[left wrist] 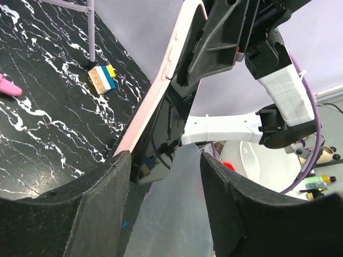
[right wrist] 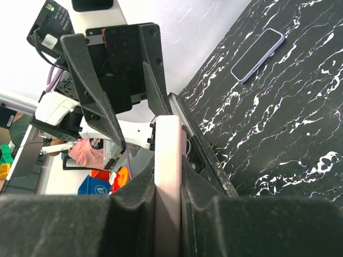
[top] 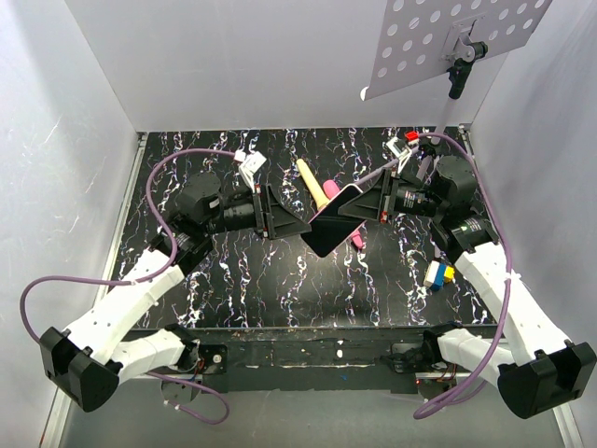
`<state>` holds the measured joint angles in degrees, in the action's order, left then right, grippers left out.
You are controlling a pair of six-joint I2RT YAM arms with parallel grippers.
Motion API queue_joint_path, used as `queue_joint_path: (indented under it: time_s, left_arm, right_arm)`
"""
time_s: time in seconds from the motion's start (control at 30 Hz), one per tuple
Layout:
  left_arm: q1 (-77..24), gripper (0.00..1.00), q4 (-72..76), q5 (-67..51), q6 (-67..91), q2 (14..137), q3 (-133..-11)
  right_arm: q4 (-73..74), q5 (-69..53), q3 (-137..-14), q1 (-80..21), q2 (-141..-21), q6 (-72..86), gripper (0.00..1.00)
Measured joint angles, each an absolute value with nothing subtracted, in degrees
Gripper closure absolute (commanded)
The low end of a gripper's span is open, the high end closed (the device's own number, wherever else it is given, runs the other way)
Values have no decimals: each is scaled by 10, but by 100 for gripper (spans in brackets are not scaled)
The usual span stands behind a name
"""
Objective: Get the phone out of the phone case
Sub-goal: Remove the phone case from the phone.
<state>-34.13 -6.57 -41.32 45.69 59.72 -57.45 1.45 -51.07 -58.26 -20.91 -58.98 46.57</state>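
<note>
The phone (top: pixel 326 238), black screen showing, sits in the salmon-pink phone case (top: pixel 331 203) and is held tilted above the table's middle. My right gripper (top: pixel 350 203) is shut on the case's upper end; in the right wrist view its fingers (right wrist: pixel 134 214) squeeze the pink case edge (right wrist: pixel 169 155). My left gripper (top: pixel 300 224) is open at the phone's lower end. In the left wrist view the case edge (left wrist: pixel 155 101) and the dark screen (left wrist: pixel 169 120) run down to my left finger (left wrist: pixel 91 209), with the phone's lower corner just at the jaw opening and the jaws wide apart.
A cream stick (top: pixel 312 182) and a pink marker (top: pixel 357 241) lie under the held phone. Yellow-blue blocks (top: pixel 438 273) sit at the right, also in the left wrist view (left wrist: pixel 103 78). A bare lilac-rimmed phone (right wrist: pixel 257 47) lies flat on the table.
</note>
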Motion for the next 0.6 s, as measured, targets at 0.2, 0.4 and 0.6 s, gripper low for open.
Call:
queue_joint_path:
  time_s: [0.2, 0.4, 0.6]
  left_arm:
    - [-341, 47, -44, -426, 465, 610, -574]
    - [-338, 50, -27, -458, 467, 628, -573]
    - [-335, 52, -26, -492, 466, 644, -572]
  right_arm:
    - [13, -513, -583, -209, -590, 465, 99]
    - [13, -519, -582, -207, -590, 464, 99]
    - [13, -531, -573, -206, -590, 458, 99]
